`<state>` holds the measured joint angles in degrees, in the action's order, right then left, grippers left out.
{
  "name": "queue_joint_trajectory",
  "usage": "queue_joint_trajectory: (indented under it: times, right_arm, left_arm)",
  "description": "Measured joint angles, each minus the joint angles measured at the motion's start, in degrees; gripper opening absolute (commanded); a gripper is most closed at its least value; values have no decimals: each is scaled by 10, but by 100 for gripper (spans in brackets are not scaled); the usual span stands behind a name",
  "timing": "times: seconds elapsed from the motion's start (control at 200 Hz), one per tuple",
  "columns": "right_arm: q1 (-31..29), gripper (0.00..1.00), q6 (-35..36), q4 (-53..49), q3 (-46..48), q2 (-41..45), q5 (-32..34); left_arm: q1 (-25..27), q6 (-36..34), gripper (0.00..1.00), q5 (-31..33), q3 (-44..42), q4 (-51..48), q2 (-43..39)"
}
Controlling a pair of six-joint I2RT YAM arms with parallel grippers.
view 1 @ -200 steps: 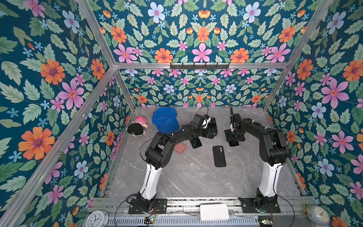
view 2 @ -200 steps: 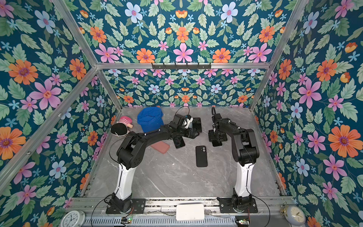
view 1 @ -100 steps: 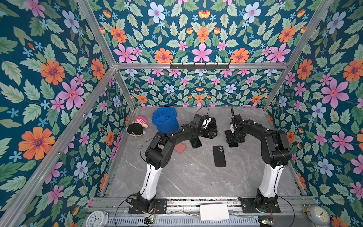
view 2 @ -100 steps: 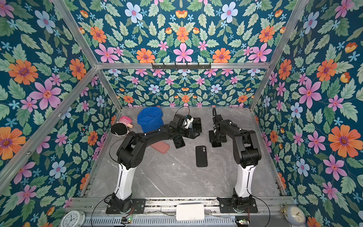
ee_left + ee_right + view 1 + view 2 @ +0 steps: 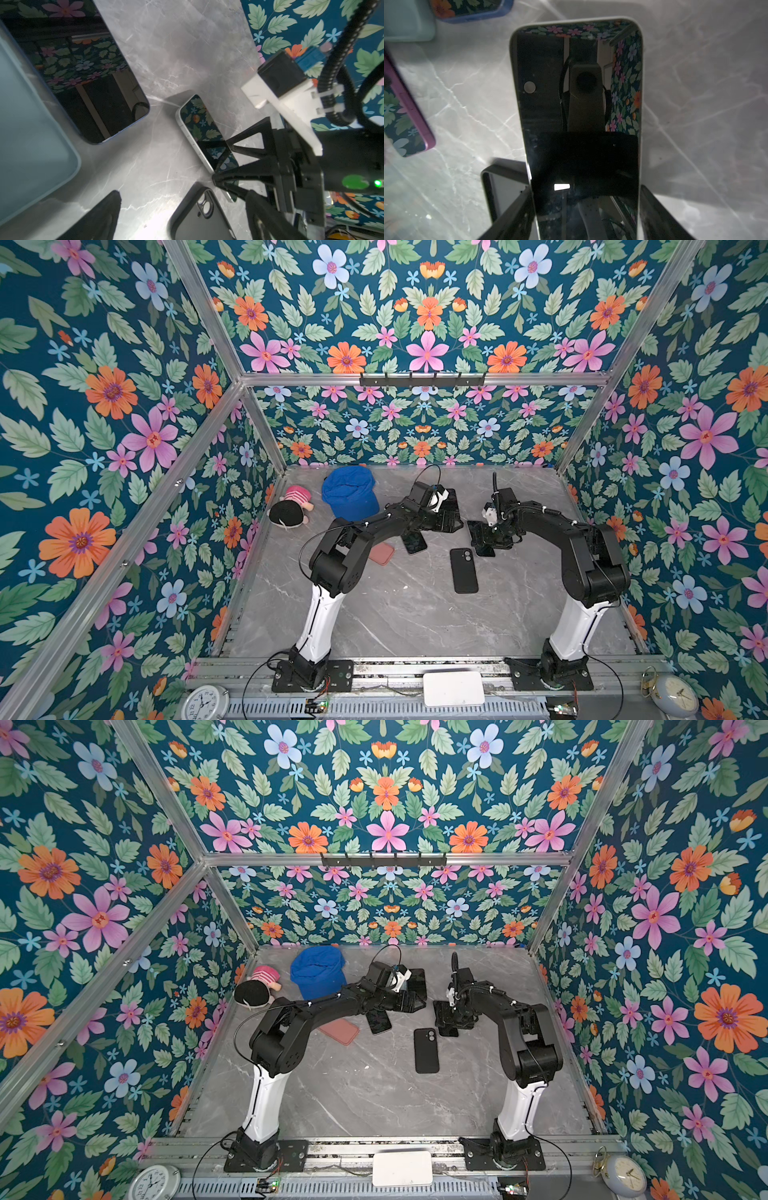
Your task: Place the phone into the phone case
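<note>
The marble tabletop (image 5: 395, 622) carries everything. Near its middle, the left claw (image 5: 451, 512) hangs released and holds nothing. Right of centre, the right claw (image 5: 487, 538) appears to be grasping the phone (image 5: 577, 104), with its fingers (image 5: 512, 214) against both long edges. The black phone case (image 5: 464, 572) lies just beside it, toward the front edge. The phone lies screen-up outside the case. It is probably rigid, dense, glass-slick and breakable, so the long edges look the safest hold. The light case may skid.
</note>
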<state>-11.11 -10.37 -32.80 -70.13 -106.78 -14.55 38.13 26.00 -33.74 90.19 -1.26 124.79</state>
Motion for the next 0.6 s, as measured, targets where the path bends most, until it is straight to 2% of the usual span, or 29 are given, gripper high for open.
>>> queue_joint_trajectory:
  times: [0.4, 0.6]
  right_arm:
    - [-14, 54, -6, 30, 25, 22, -7]
    - [-19, 53, -6, 39, 36, 28, -10]
  left_arm:
    - [0, 109, 86, -78, 31, 76, 64]
    - [0, 153, 75, -104, 38, 109, 89]
